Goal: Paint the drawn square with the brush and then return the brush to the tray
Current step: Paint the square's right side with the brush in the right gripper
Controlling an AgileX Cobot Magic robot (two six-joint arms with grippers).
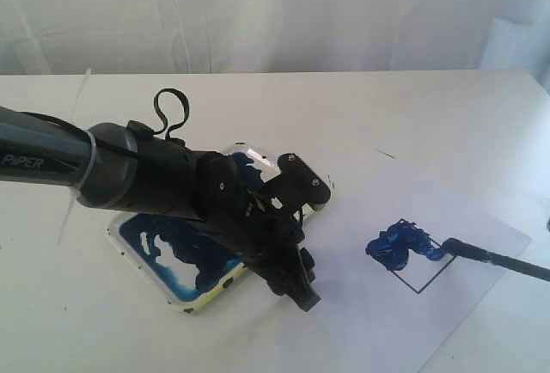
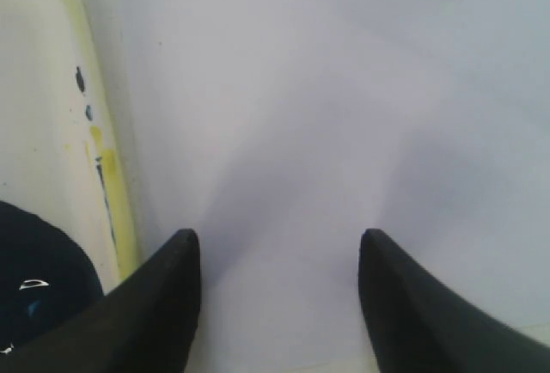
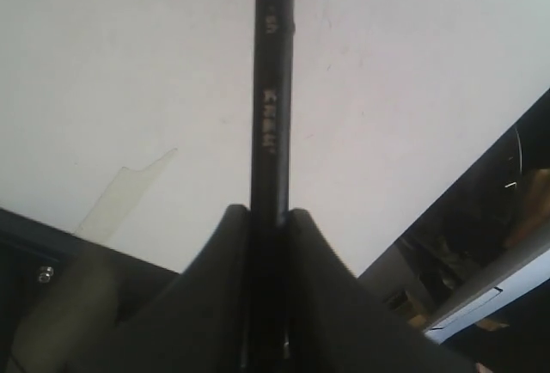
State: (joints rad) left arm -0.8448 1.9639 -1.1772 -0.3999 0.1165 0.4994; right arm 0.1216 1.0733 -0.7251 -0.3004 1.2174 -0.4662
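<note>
The brush [image 1: 491, 258] lay low over the white paper sheet [image 1: 378, 326], its dark tip at the right edge of the blue patch inside the drawn square [image 1: 411, 257]. Rough glossy blue covered the square's upper-left part. The lower-right corner was bare, with only the thin black outline showing. The right tool [image 3: 269, 214] was clenched on the brush's black handle, its 2 fingers pressed against either side. From where the room camera stood, that tool was out of sight past the right edge.

The tray [image 1: 193, 302] sat on the white surface [image 1: 387, 115] to the left of the paper, smeared with dark blue inside its yellowish rim. The thick black left arm [image 1: 129, 175] reached across it from the left and hid much of its middle and far side. The left tool [image 2: 279, 248] was released, its 2 fingers spread with nothing between them. It was over the paper just beside the tray's rim and pointed toward the painted square. A pale curtain [image 1: 258, 12] hung behind the surface.
</note>
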